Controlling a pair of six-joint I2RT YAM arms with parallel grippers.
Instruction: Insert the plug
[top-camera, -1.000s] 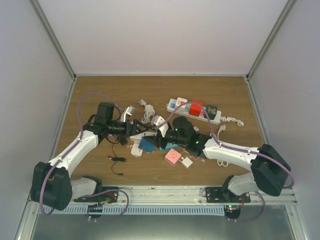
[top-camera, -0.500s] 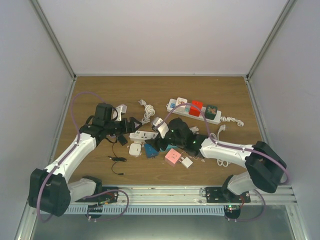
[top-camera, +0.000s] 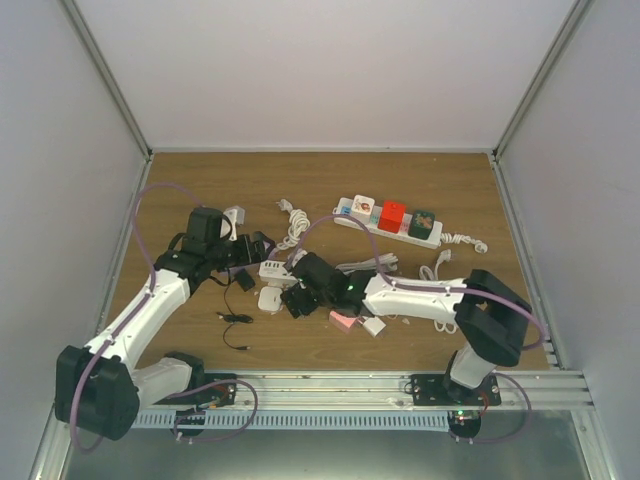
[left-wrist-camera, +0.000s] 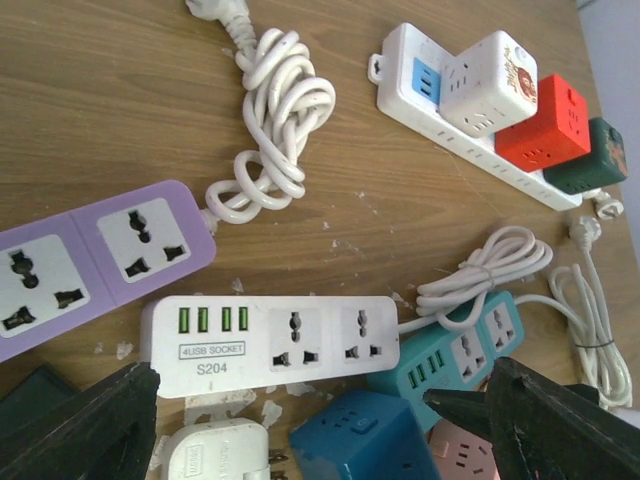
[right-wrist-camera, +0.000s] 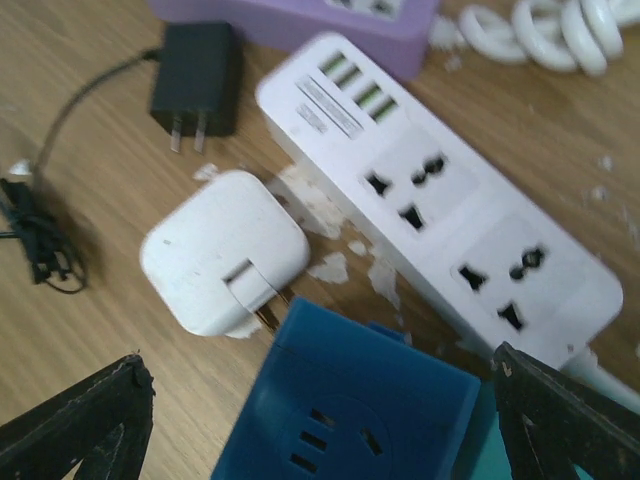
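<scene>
You have even, diffuse overhead light on the wooden table (top-camera: 450, 185), with only soft, short shadows. Your left wrist view is crisp, with a faint sheen on the wood. Your right wrist view is smeared, the white USB socket strip (right-wrist-camera: 440, 200) soft-edged.

Table (left-wrist-camera: 120, 110): wood-grain top, matt, marked with white flecks. White power strip (right-wrist-camera: 440, 200): smooth plastic, slight sheen. Purple power strip (left-wrist-camera: 90, 260): matt plastic. Blue cube socket (right-wrist-camera: 350, 400): smooth, dull plastic. White charger (right-wrist-camera: 220, 250): smooth plastic, metal prong. Black adapter (right-wrist-camera: 195, 75): matt plastic, 2 metal prongs. Coiled cable (left-wrist-camera: 275, 120): smooth white sheath. Red cube (left-wrist-camera: 540, 120): glossy plastic.
</scene>
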